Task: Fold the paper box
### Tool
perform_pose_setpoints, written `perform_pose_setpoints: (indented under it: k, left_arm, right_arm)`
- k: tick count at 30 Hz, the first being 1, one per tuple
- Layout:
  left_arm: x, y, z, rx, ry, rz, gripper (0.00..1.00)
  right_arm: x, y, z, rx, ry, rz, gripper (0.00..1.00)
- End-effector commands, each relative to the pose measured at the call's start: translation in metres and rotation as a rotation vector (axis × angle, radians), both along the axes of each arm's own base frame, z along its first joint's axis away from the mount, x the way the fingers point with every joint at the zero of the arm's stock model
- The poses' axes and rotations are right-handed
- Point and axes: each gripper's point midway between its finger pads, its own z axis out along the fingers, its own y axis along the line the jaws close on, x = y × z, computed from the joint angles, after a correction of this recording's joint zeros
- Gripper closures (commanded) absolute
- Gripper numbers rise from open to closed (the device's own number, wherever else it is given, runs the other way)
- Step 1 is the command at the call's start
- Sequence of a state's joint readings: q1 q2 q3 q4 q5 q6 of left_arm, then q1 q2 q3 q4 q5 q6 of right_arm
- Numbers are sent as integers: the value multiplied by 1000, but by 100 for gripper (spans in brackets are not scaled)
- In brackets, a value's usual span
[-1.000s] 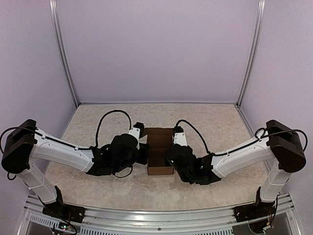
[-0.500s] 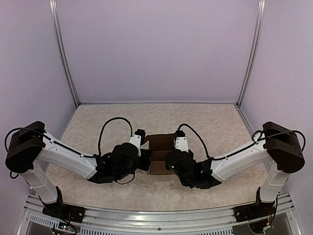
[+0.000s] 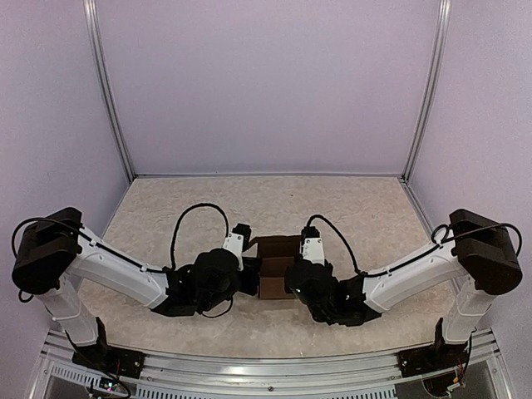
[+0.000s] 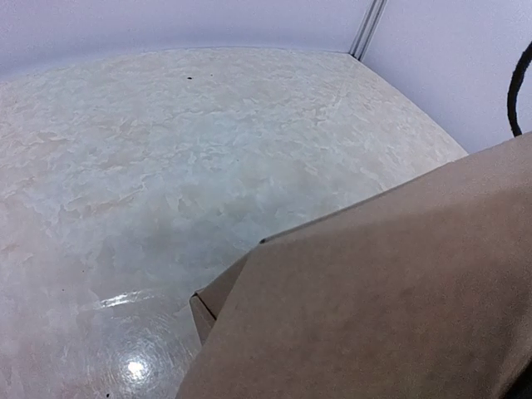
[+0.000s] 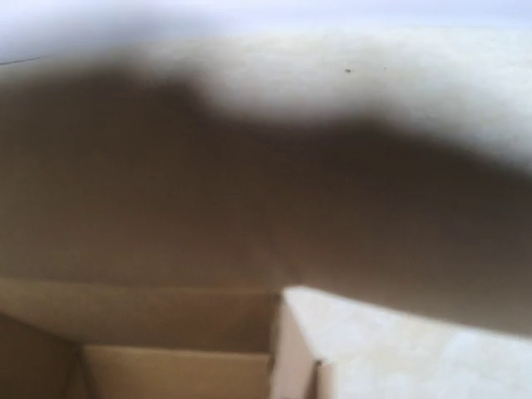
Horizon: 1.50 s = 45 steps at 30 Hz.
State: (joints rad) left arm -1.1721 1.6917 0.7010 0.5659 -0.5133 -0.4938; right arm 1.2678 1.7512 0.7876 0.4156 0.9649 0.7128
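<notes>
The paper box (image 3: 275, 248) is a brown cardboard piece partly folded up, in the middle of the table between both wrists. My left gripper (image 3: 250, 279) is pressed against its left side and my right gripper (image 3: 292, 279) against its right side. In the left wrist view a raised cardboard panel (image 4: 382, 291) fills the lower right and hides my fingers. In the right wrist view a dark, blurred cardboard panel (image 5: 166, 199) fills most of the frame, with inner folded walls (image 5: 174, 366) below it. No fingers show there either.
The pale speckled table (image 3: 357, 208) is closed in by lilac walls with metal corner posts (image 3: 112, 100) at the back. Black cables loop above the left wrist (image 3: 199, 209) and the right wrist (image 3: 332, 229). The arm bases stand at the near rail (image 3: 266, 370).
Both wrists have moved toward the near edge and slightly to the right. The cardboard, a longer strip before, now looks shorter with its far part raised and folded over.
</notes>
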Motion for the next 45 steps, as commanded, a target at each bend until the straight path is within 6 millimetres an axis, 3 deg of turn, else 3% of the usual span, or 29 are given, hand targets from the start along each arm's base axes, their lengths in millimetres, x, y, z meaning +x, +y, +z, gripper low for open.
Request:
perform_pose_setpoints:
  k: [1,18,26,31,38,45]
  left_arm:
    - [-24,-6,-34,73,80,-91,100]
    - [-19,-8,-36,95,60,-66,100]
    - [-16,-8,-36,108,50,-53,100]
    - [-13,-10,-28,107,7,-56,100]
    - [-5,-22,-16,100,-96,-79,100]
    - [10,-26,-22,129,-163,-53,100]
  right_arm:
    - [-24,7,-20,-40,76,115,86]
    - [-29,-11,17,14,72,108,58]
    - [-37,-22,38,8,83,156,53]
    - [-56,-28,40,-19,131,286,50]
    - [-79,-57,50,-73,159,416,47]
    - [-83,-80,88,-71,102,458,50]
